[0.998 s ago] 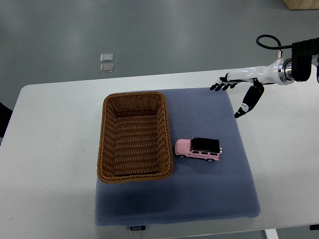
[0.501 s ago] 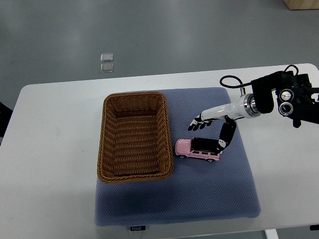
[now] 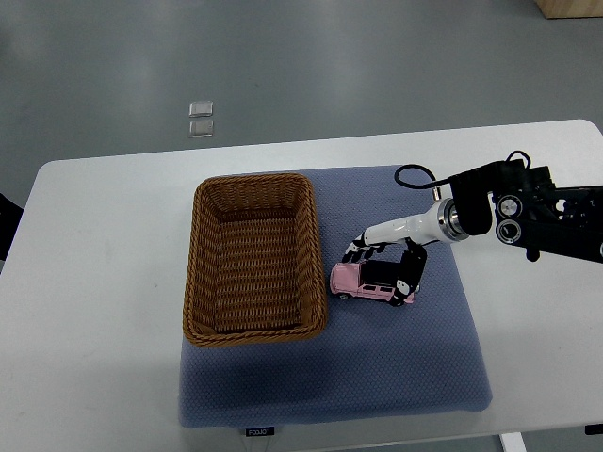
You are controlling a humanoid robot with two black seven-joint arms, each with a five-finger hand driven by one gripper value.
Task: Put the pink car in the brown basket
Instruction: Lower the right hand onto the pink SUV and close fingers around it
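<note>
The pink car [image 3: 363, 282], with a black roof, lies on the blue mat [image 3: 396, 367] just right of the brown wicker basket [image 3: 252, 256]. The basket holds nothing that I can see. My right hand [image 3: 384, 264] reaches in from the right and sits over the car: its fingers [image 3: 359, 248] hang over the car's far side and its thumb [image 3: 408, 275] comes down on the near rear part of the roof. The fingers are still spread around the car and the car rests on the mat. My left arm does not show.
The mat lies on a white table [image 3: 104, 282]. Two small clear squares [image 3: 201, 120] lie on the grey floor beyond the table's far edge. My right forearm and its cable [image 3: 513, 207] hang over the table's right side.
My right hand has moved left and down from the mat's far right corner until it is over the pink car. The car and the basket have not moved.
</note>
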